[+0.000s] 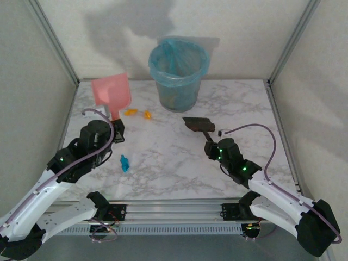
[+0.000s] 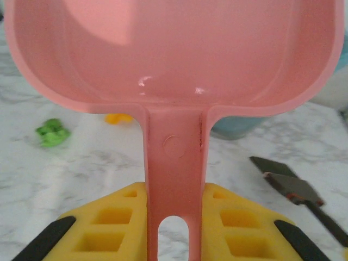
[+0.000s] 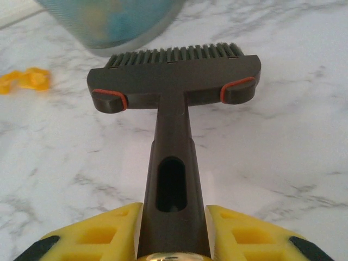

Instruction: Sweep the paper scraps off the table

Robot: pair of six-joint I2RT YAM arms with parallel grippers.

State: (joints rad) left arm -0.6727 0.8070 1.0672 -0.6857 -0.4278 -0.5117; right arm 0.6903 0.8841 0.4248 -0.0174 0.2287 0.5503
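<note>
The table (image 1: 179, 163) carries a blue-lined bin (image 1: 178, 73) at its far edge. The left jaws are clamped on the handle of the pink dustpan (image 1: 111, 89), at far left. The right jaws are clamped on the handle of the brush (image 1: 198, 125), mid-table. Scraps lie on the table: orange ones (image 1: 130, 112) just right of the dustpan, a blue one (image 1: 125, 163) near the left arm, and a green one (image 2: 53, 132).

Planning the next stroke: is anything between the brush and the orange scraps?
Nothing visible. Only bare table lies between the brush and the orange scraps; the bin stands farther back, off that line.
</note>
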